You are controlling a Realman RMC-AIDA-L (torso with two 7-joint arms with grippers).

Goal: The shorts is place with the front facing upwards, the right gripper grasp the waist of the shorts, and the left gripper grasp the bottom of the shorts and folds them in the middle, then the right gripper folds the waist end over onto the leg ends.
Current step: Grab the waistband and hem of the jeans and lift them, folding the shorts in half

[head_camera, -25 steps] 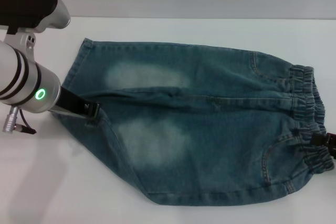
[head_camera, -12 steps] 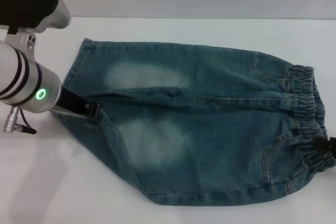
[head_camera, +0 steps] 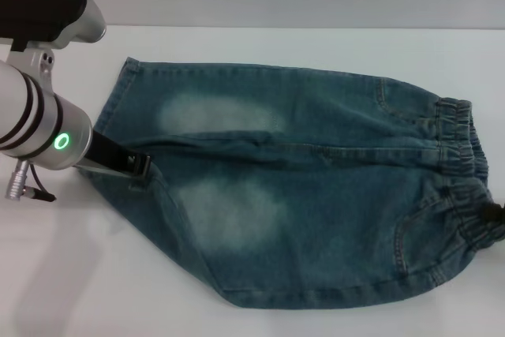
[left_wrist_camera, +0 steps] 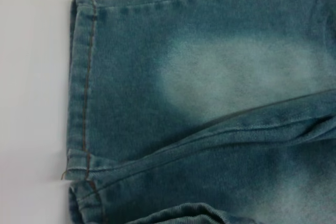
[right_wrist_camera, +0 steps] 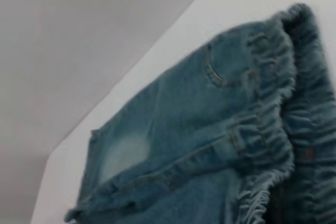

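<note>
Now, shorts [head_camera: 300, 195] spread flat across the white bench [head_camera: 237, 45], front side up, hems toward the robot's left, gathered waistband [head_camera: 461, 187] toward its right. Pale faded patches on both legs, a raised crease running along the middle between them. Left gripper [head_camera: 140, 167] down at the leg ends [head_camera: 106, 132], black fingers [head_camera: 118, 157] reaching in from the green-lit arm to the near leg's outer hem corner, which is folded in over that leg. Fingers drawn narrow there, touching denim, though an actual pinch on cloth cannot be told from the head view. Left wrist view: only the stitched hem [left_wrist_camera: 84, 82] of one leg, the faded patch and the fold of the second leg beneath, none of that arm's own fingers in sight. Right gripper [head_camera: 495, 212] barely in at the far right edge, a small dark tip tight against the near part of the waistband, elastic bunched and puckered around it. Open or closed, impossible to tell. Right wrist view: ruffled waistband [right_wrist_camera: 283, 129] close up, a stitched pocket [right_wrist_camera: 226, 66] just beside it, legs stretching away over the bench.
</note>
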